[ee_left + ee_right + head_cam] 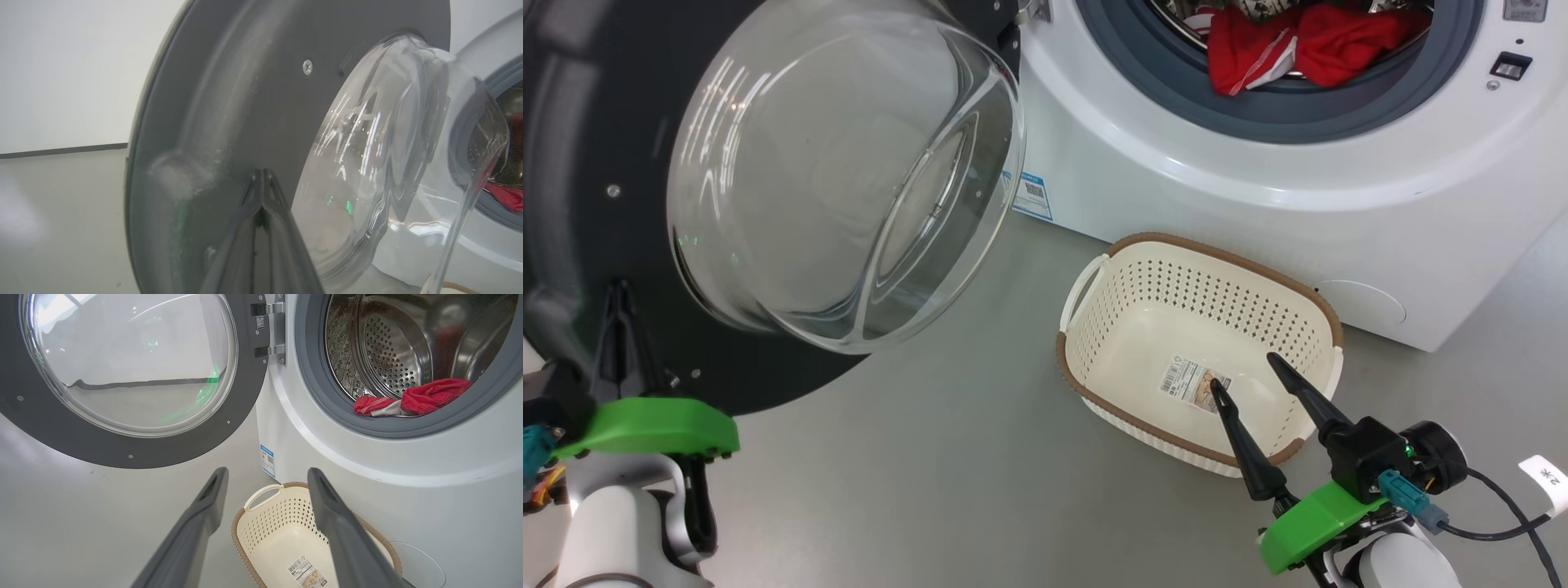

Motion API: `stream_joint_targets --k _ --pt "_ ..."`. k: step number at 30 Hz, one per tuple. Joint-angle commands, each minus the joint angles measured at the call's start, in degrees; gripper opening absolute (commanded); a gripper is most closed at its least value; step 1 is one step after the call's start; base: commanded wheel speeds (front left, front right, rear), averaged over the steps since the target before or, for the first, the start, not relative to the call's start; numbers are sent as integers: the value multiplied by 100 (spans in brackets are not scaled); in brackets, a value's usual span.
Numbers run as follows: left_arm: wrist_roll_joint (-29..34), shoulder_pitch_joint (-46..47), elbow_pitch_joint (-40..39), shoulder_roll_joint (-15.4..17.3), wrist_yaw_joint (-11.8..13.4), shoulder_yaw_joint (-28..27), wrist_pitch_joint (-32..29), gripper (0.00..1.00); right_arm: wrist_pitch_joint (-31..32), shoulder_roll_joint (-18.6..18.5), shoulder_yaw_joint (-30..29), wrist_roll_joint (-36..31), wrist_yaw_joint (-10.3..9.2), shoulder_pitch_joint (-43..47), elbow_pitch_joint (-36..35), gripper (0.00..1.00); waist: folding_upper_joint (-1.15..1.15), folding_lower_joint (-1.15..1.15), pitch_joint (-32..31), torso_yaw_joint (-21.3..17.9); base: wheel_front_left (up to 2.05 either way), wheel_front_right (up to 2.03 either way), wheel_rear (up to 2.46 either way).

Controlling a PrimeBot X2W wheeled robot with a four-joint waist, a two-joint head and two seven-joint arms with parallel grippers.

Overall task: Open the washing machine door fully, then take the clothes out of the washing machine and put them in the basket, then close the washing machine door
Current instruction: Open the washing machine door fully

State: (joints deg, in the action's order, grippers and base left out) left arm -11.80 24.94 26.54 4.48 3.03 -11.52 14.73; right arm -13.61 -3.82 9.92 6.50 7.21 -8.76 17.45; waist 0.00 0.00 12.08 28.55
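**Left gripper** (262, 173): clenched, the two dark fingers pressed together to a single tip with nothing between them. The tip points at the dark inner face of the washing machine door (572, 163), just beside its bulging glass bowl (841, 180). Whether the tip actually touches the door cannot be confirmed.

**Right gripper** (1243, 371): released, fingers spread wide and empty. It hangs above the basket (1225, 257), in front of the washing machine (1217, 188).

**Washing machine door:** open, swung out on its hinge (276, 330) to the left of the washing machine's opening. The inner face and glass bowl are turned toward the robot. The opening is fully uncovered.

**Clothes** (1307, 45): bright red fabric with white trim, inside the washing machine. They lie bunched at the front of the steel perforated drum (388, 355), partly resting on the lower lip of the grey-blue rubber ring (1258, 118). Neither gripper is near them.

**Basket:** cream-white and perforated with a brown rim, standing upright on the grey floor (931, 457). It sits close in front of the washing machine, below the opening. It holds no clothes. A paper label (1188, 380) is stuck on its inner bottom.

**Other:** a small blue label sticker (1033, 194) sits on the washing machine's lower left front, between the door and the basket.
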Motion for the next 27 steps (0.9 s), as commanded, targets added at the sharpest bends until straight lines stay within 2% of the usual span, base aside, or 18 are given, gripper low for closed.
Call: stream_joint_targets --k 1,2,3,12,13,14,21,27 --pt "77 90 -234 202 -26 -274 27 31 -18 29 103 -16 28 -104 -153 100 0 0 -43 -1 0 0 0" --pt "112 71 -294 174 -31 -280 27 80 -24 35 94 -7 28 -97 -148 100 0 0 -72 -1 0 0 0" --pt "147 46 -369 148 -35 -285 27 100 -30 41 87 5 28 -88 -142 100 0 0 -102 -8 0 0 0" --pt "446 -379 -1410 -19 -50 -196 27 100 -104 81 15 133 28 -111 -104 100 0 0 -336 -288 0 0 0" --pt "445 -428 -1558 -35 -76 -171 27 100 -110 83 -10 140 28 -125 -109 100 0 0 -356 -339 0 0 0" --pt "430 -510 -1857 -58 -207 -80 27 100 -121 87 -69 153 28 -148 -115 100 0 0 -397 -447 0 0 0" --pt "242 -687 -2488 -124 -552 310 27 100 -136 92 -323 347 28 -201 -224 100 0 0 -523 -808 0 0 0" --pt "164 -841 -2539 -146 -667 706 27 100 -138 93 -755 337 28 -163 -541 100 0 0 -628 -1238 0 0 0"
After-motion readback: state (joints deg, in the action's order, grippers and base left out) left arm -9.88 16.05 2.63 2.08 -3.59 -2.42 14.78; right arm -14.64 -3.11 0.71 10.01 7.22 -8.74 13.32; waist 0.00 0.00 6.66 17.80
